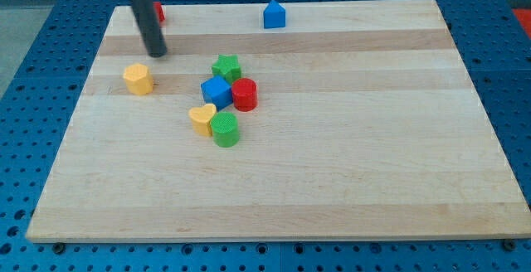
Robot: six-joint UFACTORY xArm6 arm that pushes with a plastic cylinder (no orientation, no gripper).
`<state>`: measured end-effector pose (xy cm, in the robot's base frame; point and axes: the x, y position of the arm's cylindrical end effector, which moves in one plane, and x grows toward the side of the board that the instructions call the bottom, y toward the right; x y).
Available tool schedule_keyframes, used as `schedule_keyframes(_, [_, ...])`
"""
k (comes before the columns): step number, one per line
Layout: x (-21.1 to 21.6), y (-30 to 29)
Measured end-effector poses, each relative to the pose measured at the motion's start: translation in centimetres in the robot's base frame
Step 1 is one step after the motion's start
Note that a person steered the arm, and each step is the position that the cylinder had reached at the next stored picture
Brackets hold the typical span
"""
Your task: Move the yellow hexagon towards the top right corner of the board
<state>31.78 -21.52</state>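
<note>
The yellow hexagon [138,79] lies on the wooden board [332,164] at the view's left, about a third of the way down. My tip [157,54] rests on the board just above and to the right of the hexagon, a small gap apart. The rod rises from it to the view's top left. A red block [159,11] is partly hidden behind the rod at the top left edge.
A blue house-shaped block [274,14] stands at the top centre. A cluster sits right of the hexagon: green star [226,66], blue cube [216,92], red cylinder [245,94], yellow heart [202,119], green cylinder [225,128].
</note>
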Motion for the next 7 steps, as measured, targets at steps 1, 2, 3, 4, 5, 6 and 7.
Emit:
schedule_keyframes(1, [1.1, -4.0])
schedule_keyframes(2, [2.9, -7.2])
schedule_keyframes(3, [5.5, -8.6])
schedule_keyframes(4, [7.7, -8.6])
schedule_keyframes(5, [7.9, -7.8])
schedule_keyframes(6, [7.8, -5.5])
schedule_keyframes(7, [7.2, -3.2])
